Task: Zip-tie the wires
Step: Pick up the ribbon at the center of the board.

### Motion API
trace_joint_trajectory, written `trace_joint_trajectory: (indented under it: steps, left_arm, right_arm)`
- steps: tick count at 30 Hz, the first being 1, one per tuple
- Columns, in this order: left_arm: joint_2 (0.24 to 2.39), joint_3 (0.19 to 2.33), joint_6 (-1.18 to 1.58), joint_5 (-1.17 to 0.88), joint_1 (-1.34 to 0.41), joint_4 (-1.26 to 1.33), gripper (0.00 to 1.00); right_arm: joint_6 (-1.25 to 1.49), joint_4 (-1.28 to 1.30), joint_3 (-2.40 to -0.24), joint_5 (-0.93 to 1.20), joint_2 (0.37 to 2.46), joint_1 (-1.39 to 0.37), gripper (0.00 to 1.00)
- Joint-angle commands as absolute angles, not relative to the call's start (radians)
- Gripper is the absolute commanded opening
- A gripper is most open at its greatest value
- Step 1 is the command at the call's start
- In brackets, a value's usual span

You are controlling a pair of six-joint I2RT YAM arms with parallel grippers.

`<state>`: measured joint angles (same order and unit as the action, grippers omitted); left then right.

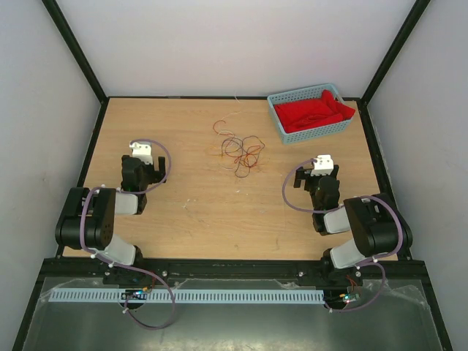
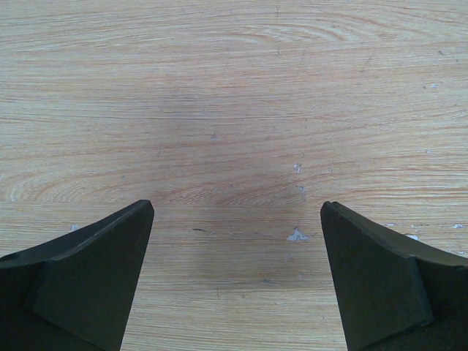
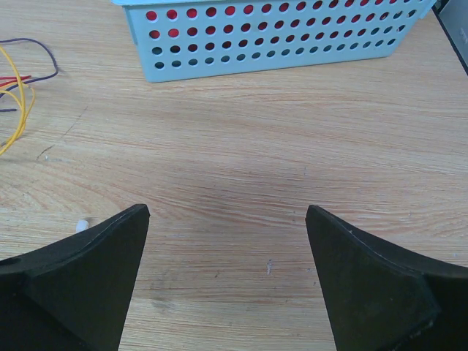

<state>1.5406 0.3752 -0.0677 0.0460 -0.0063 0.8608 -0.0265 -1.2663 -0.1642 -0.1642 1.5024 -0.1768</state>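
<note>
1. The wires (image 1: 238, 150) lie in a loose tangle of very thin red, orange and dark strands on the wooden table (image 1: 197, 212). They sit toward its far side, roughly midway between the two arms, and nothing touches them.
2. A few looser strands trail from the tangle toward the far edge of the table.
3. The left gripper (image 1: 140, 150) is on the left side of the table, well apart from the wires.
4. In the left wrist view, the left gripper (image 2: 238, 206) is released. Its two dark fingers (image 2: 88, 278) are spread wide, with only bare wood grain between them.
5. The right gripper (image 1: 322, 162) is on the right side, nearer the front than the blue basket (image 1: 318, 132) and to the right of the wires.
6. In the right wrist view, the right gripper (image 3: 228, 210) is also spread apart and grasps nothing, with plain table between its fingers (image 3: 380, 285).
7. That same view shows the basket's perforated wall (image 3: 278, 44) ahead. The ends of the wires (image 3: 18, 95) enter at the left edge as yellow, red and purple strands.
8. The basket stands at the far right corner of the table and holds a crumpled red cloth (image 1: 314, 113).
9. Thick purple cables (image 1: 164, 164) loop along both arms.
</note>
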Motion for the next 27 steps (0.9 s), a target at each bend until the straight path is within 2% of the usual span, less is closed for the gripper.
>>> trace_joint_trajectory:
  steps: [1, 14, 17, 19, 22, 24, 27]
  left_arm:
    - [1.543, 0.396, -0.074, 0.050, -0.009, 0.876, 0.99]
    - [1.543, 0.399, -0.073, 0.048, -0.007, 0.876, 0.99]
    - [1.539, 0.399, -0.071, 0.051, -0.006, 0.875, 0.99]
    - [1.510, 0.418, -0.059, 0.080, -0.006, 0.824, 0.99]
    - [1.414, 0.472, -0.057, 0.107, -0.012, 0.652, 0.99]
    - [1.332, 0.523, -0.027, 0.133, -0.027, 0.510, 0.99]
    - [1.216, 0.638, 0.107, 0.041, -0.034, 0.251, 0.99]
  right_arm:
    - [-0.026, -1.310, -0.173, -0.157, 1.496, -0.179, 0.99]
    - [-0.026, -1.306, -0.176, -0.156, 1.499, -0.179, 0.99]
    - [-0.062, -1.247, -0.203, -0.066, 1.484, -0.178, 0.99]
    - [-0.046, -1.141, -0.223, -0.117, 1.408, -0.183, 0.99]
    - [0.115, -0.741, -0.354, -0.277, 1.280, -0.183, 0.99]
    - [0.166, -0.572, -0.436, -0.239, 1.258, -0.184, 0.99]
    - [0.247, -0.379, -0.534, -0.137, 1.272, -0.187, 1.00]
